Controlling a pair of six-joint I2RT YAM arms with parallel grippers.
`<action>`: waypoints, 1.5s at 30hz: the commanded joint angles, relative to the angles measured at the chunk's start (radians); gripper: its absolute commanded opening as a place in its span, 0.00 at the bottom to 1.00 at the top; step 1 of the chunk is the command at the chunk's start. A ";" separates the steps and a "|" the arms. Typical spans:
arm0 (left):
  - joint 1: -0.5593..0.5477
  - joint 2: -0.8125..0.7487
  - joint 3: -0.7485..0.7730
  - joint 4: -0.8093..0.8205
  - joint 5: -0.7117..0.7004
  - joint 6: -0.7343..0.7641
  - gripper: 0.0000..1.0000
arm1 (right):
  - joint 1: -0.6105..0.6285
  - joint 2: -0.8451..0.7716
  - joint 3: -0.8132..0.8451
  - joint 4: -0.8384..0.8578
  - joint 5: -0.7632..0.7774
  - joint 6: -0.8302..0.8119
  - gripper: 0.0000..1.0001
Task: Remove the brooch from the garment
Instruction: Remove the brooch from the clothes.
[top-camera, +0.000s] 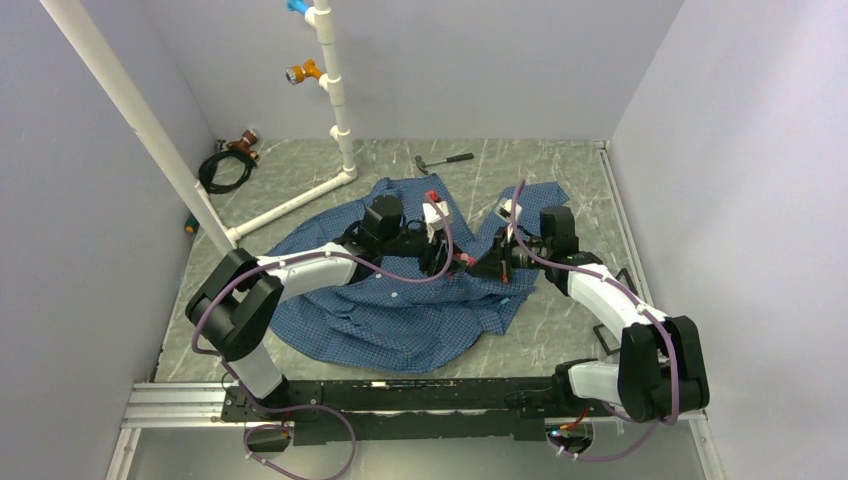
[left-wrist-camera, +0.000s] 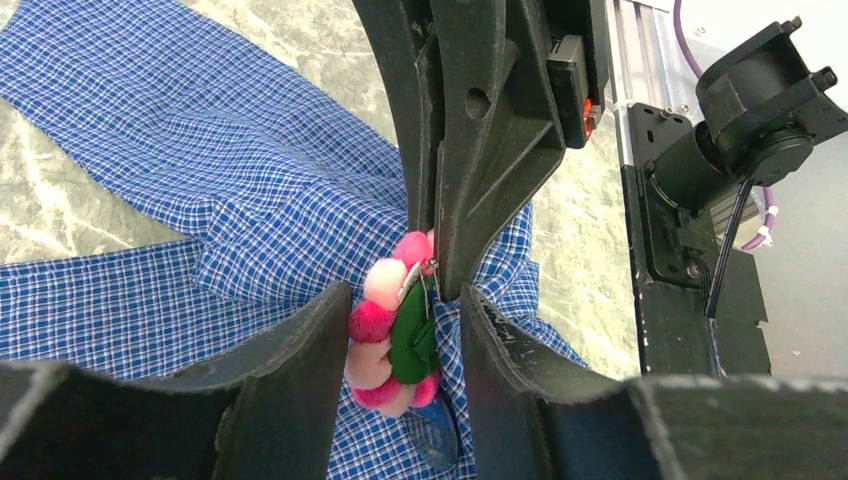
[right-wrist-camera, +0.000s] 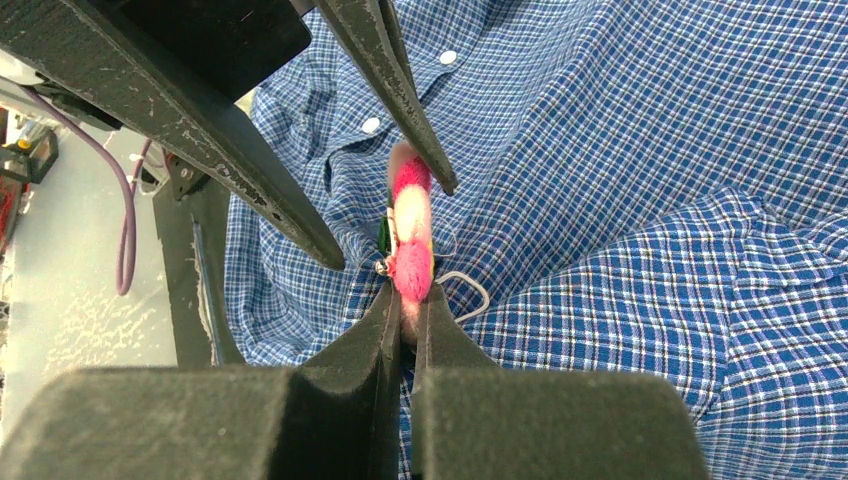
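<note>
Two grippers meet over the blue checked garment (top-camera: 400, 325), which lies crumpled on the table (top-camera: 565, 340). We see the right gripper (right-wrist-camera: 408, 298) clenched on the edge of the pink brooch (right-wrist-camera: 410, 215), held on edge just above the cloth. Our left gripper (left-wrist-camera: 405, 298) stands spread, its fingers (left-wrist-camera: 300, 360) flanking the brooch, one just beside its pink rim. Whether the pin is in the fabric we cannot tell.

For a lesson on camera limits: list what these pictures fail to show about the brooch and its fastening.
Top view: the brooch is too small to read.
Left wrist view: where it fastens to the garment is hidden behind the brooch and the right hand.
Right wrist view: the brooch is edge-on, its face unseen.
</note>
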 joint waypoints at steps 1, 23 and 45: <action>-0.015 0.003 0.012 0.019 -0.018 -0.004 0.47 | 0.007 0.005 0.016 0.035 -0.018 0.003 0.00; -0.055 0.033 0.019 -0.004 -0.085 0.018 0.15 | 0.007 -0.004 0.012 0.029 -0.016 -0.009 0.00; -0.014 -0.009 -0.023 0.029 -0.015 -0.008 0.41 | 0.007 0.001 0.007 0.036 0.020 -0.015 0.00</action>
